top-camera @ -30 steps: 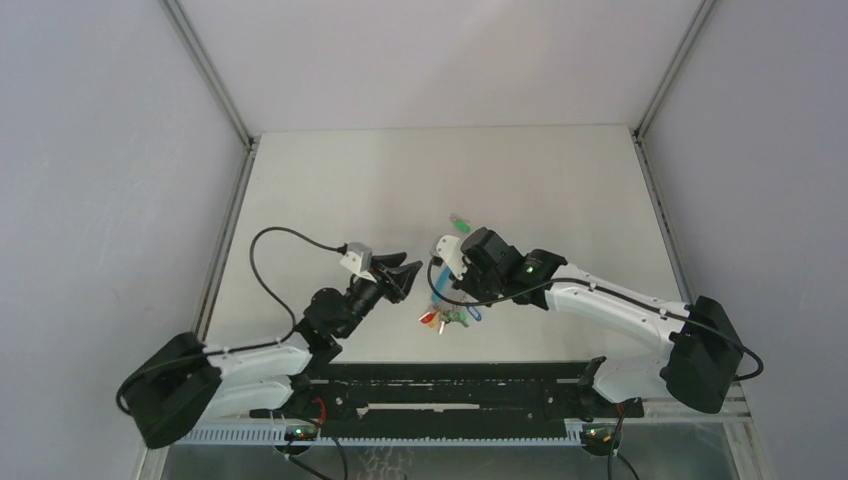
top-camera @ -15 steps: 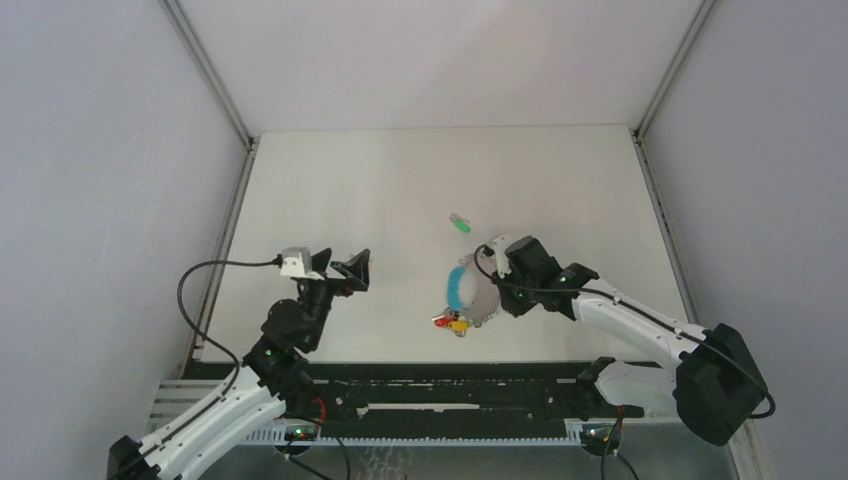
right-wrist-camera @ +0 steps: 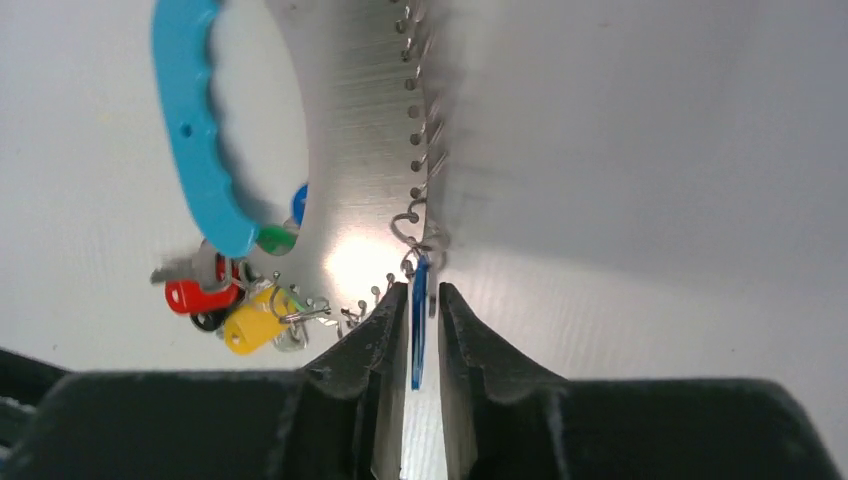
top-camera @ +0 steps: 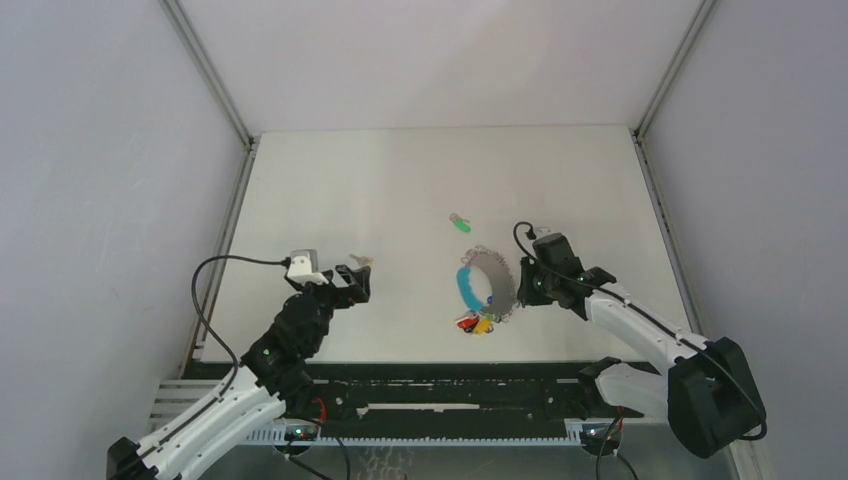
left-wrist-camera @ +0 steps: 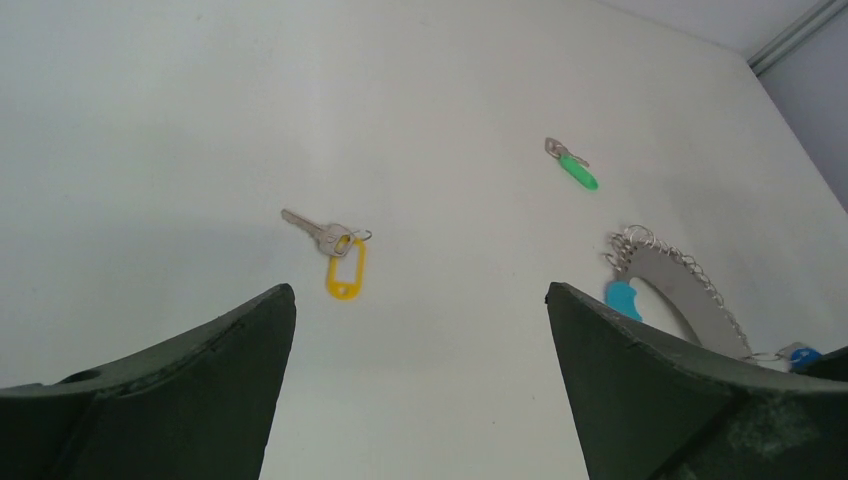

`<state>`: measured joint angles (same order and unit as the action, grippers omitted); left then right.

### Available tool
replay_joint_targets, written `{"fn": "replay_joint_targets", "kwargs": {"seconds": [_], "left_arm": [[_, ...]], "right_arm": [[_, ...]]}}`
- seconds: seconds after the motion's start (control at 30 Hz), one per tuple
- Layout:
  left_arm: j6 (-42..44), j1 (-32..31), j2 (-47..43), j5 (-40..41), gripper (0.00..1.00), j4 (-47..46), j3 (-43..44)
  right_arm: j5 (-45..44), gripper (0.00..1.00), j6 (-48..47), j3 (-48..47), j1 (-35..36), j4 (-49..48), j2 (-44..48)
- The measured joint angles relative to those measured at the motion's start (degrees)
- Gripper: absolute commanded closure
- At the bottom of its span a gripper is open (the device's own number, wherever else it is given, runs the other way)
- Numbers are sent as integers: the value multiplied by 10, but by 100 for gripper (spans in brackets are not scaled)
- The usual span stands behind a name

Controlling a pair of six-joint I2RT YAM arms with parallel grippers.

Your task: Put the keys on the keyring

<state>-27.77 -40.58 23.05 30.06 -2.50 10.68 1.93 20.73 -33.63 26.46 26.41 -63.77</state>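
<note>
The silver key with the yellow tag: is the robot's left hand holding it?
No, the silver key with the yellow tag lies flat on the white table, ahead of the open left hand.

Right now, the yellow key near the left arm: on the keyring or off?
Off. The yellow key lies loose on the table, apart from the keyring, in front of the open left gripper.

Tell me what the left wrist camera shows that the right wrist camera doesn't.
Left wrist only: the key with a yellow tag and the green-tagged key, both lying loose, framed by the wide-open left pincer. Right wrist only: red and yellow tags bunched on the key ring, and the right pincer straddling a blue tag, grip unclear. Both: the key ring, its turquoise grip, a speck of blue tag.
</note>
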Motion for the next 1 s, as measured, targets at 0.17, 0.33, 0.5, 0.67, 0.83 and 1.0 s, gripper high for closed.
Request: {"fn": "replay_joint_targets", "kwargs": {"seconds": [0.17,0.33,0.5,0.67,0.83,1.0], "left_arm": [[-27,0,0,0,0,82,59],[-32,0,-11,-3,0,177,152],[-32,0,-36,0,0,266,230],[-19,0,-84,10,0,315,275],[10,0,-122,20,0,337,298],[56,0,-138,32,0,348,313]], "right_arm": [[4,42,30,29,-42,-32,0],[1,7,51,60,-58,-35,62],[-3,0,58,61,-70,-24,179],[-37,0,71,51,-73,19,297],[-61,0,72,34,-74,54,459],[-78,0,56,7,-74,70,574]]}}
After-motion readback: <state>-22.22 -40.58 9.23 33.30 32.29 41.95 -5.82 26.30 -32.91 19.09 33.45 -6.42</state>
